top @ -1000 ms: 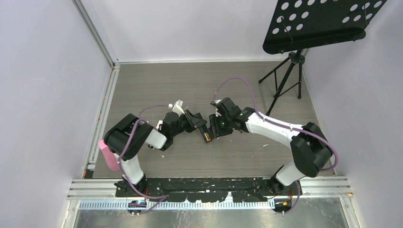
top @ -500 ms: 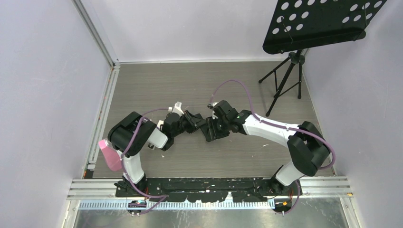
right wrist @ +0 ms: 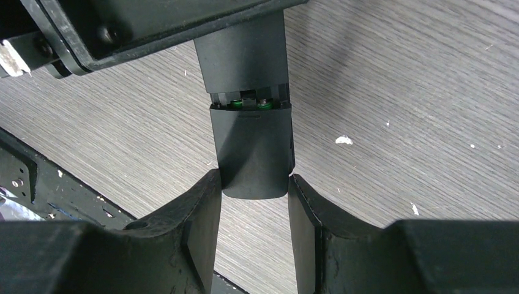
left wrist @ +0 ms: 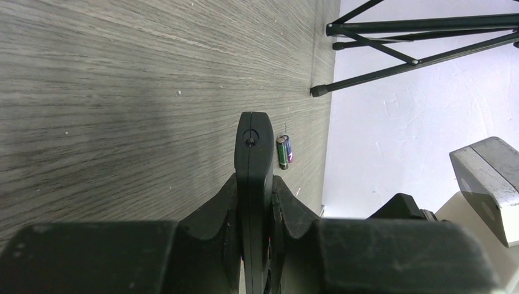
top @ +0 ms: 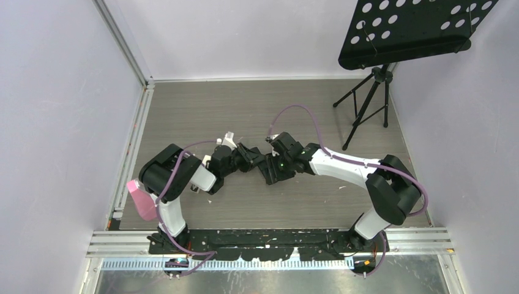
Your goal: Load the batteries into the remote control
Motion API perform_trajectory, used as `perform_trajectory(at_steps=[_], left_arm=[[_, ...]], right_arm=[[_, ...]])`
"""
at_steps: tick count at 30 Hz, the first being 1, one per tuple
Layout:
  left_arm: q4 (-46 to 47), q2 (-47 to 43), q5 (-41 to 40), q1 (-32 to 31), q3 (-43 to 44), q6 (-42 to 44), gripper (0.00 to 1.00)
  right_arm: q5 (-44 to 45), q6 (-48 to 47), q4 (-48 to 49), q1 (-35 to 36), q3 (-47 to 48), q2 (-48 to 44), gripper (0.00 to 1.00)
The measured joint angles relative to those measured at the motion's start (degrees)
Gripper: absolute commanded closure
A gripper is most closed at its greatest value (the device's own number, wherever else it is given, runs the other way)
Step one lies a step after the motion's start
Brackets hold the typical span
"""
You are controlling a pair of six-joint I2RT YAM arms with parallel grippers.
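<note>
The right gripper [right wrist: 254, 181] has its jaws half parted and pressed against both sides of the cover [right wrist: 252, 153], which looks like the lid of the battery bay. From its wrist camera, a thin gap shows at twelve o'clock of the cover. The green ends of the batteries [right wrist: 248, 104] peek out of that gap, so the cells sit inside the bay. My guess is that the lid is being slid home.

The left gripper [left wrist: 254, 185] is clamped tight on the remote [left wrist: 253, 147], edge-on and lifted off the table [left wrist: 122, 73]. It seems to serve as the vice while the other arm does the pushing (a sensible split of labour).

Further out, two loose cells [left wrist: 284, 151], one green and one purple-blue, lie on the boards at about three o'clock of the remote's far tip. They are just beside the tip in that view, and I can't tell whether they are spares. The music stand [top: 410, 30] keeps to the one o'clock corner, well apart.

From overhead the two wrists cover the remote almost entirely. I can't make out how many cells are in the bay or which way they face, nor any latch on the lid.
</note>
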Motion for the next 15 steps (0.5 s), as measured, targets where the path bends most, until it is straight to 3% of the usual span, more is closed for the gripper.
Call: perform_trajectory(at_steps=[15], left_arm=[[-1.4,0.0,2.5,0.2,0.5,4.0,1.0]], right_arm=[[-1.5,-1.5,-0.1,0.2,1.1,3.4,0.64]])
